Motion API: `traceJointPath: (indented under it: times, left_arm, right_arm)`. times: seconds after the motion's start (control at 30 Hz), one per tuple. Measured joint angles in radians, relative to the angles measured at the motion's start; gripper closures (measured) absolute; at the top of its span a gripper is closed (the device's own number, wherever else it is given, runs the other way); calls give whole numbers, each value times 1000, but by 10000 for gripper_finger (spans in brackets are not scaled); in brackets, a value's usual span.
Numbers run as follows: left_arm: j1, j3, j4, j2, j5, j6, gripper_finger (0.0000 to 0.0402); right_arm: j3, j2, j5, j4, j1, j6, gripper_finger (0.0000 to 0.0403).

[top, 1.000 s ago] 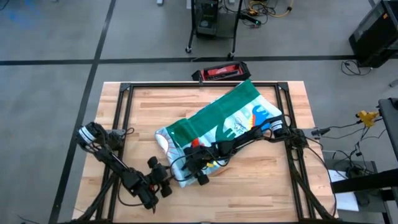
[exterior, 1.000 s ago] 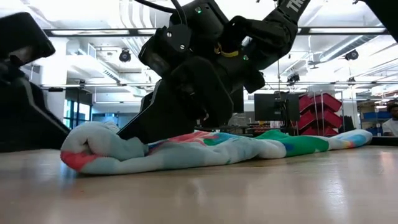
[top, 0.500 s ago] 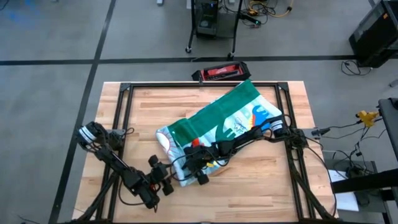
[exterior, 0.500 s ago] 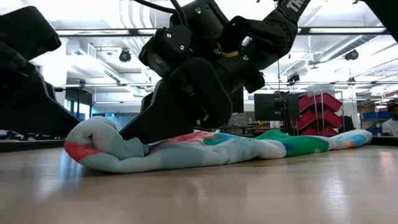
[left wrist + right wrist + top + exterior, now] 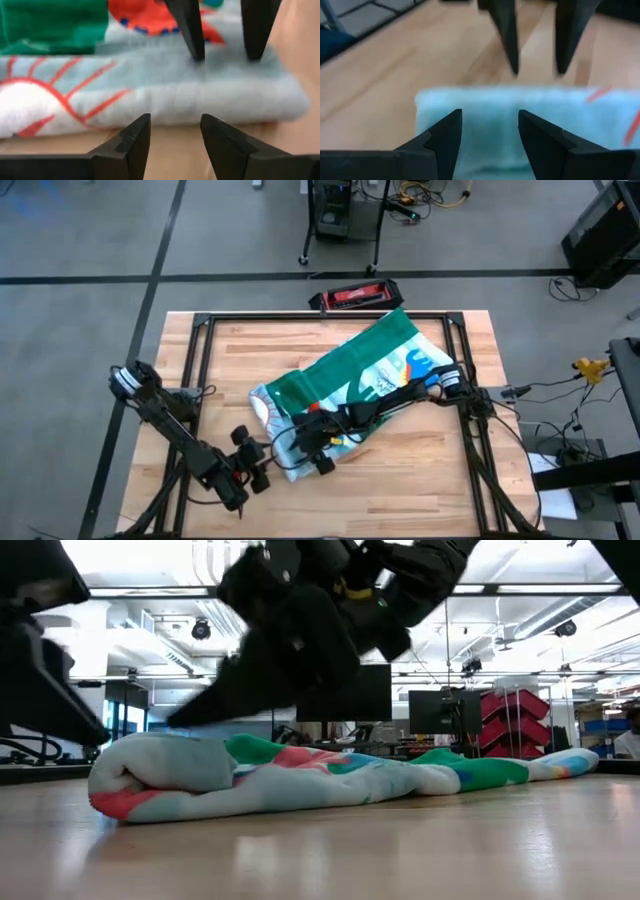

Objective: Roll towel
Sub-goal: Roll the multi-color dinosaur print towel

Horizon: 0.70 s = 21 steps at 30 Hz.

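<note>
Here, one towel (image 5: 350,380), two claws: left claw (image 5: 171,131) and right claw (image 5: 487,131) both parted, empty.

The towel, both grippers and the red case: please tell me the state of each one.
towel: partly rolled at its near end, the rest spread flat on the table.
left gripper: open, empty, at the rolled edge.
right gripper: open, empty, over the rolled end.
red case: lying beyond the table's far edge; cannot tell if open.
</note>
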Motion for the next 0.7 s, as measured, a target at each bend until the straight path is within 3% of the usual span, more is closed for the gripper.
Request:
traceJointPath:
  times: [0.17, 0.33, 0.57, 0.7]
  left_arm:
    - [-8, -21, -62, -5, 35, -76, 240]
    - [0, -110, -14, -4, 75, -149, 235]
    - [-2, -238, 200, -5, -5, -137, 239]
    - [1, -268, 243, 5, -49, -136, 242]
  right_arm:
    - [49, -1, -22, -2, -62, -36, 222]
    - [77, 13, -65, 16, -109, -60, 222]
    - [111, 105, -107, 40, -159, -85, 222]
    - [122, 158, -140, 41, -187, -73, 222]
